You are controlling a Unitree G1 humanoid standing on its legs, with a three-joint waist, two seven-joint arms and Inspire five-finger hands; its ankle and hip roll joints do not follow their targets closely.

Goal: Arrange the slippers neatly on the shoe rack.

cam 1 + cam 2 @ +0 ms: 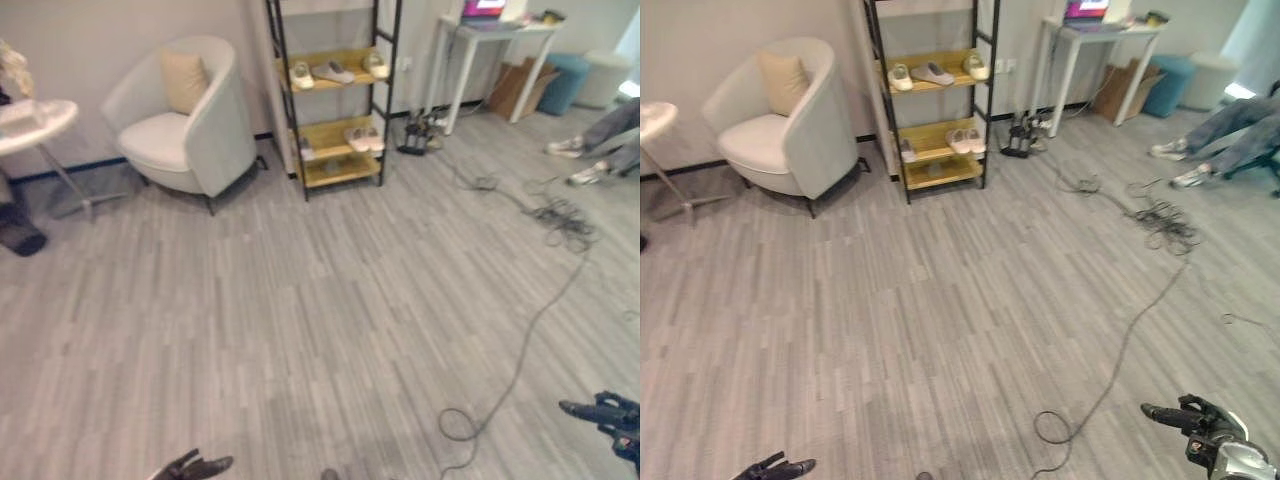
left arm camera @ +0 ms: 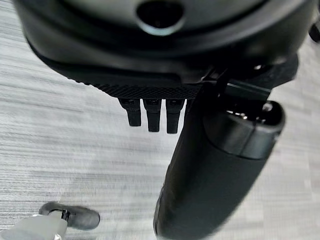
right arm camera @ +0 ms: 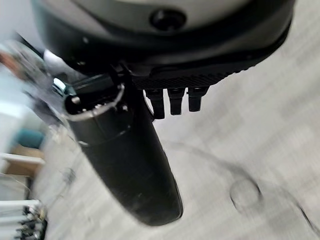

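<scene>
A black-framed shoe rack (image 1: 335,95) with wooden shelves stands against the far wall. Its upper shelf carries three pale slippers (image 1: 333,72) spread apart. On the lower shelf a pair of light slippers (image 1: 365,138) lies at the right and another slipper (image 1: 307,150) at the left. Both hands are low and far from the rack, over bare floor. My left hand (image 1: 190,466) is open with straight fingers (image 2: 152,115) and holds nothing. My right hand (image 1: 1195,418) is open too, its thumb (image 3: 125,160) extended and nothing in it.
A white armchair (image 1: 185,120) with a beige cushion stands left of the rack, a round white table (image 1: 30,120) further left. A white desk (image 1: 490,40) is at the right. A seated person's legs (image 1: 600,140) and a cable tangle (image 1: 560,215) lie at the right.
</scene>
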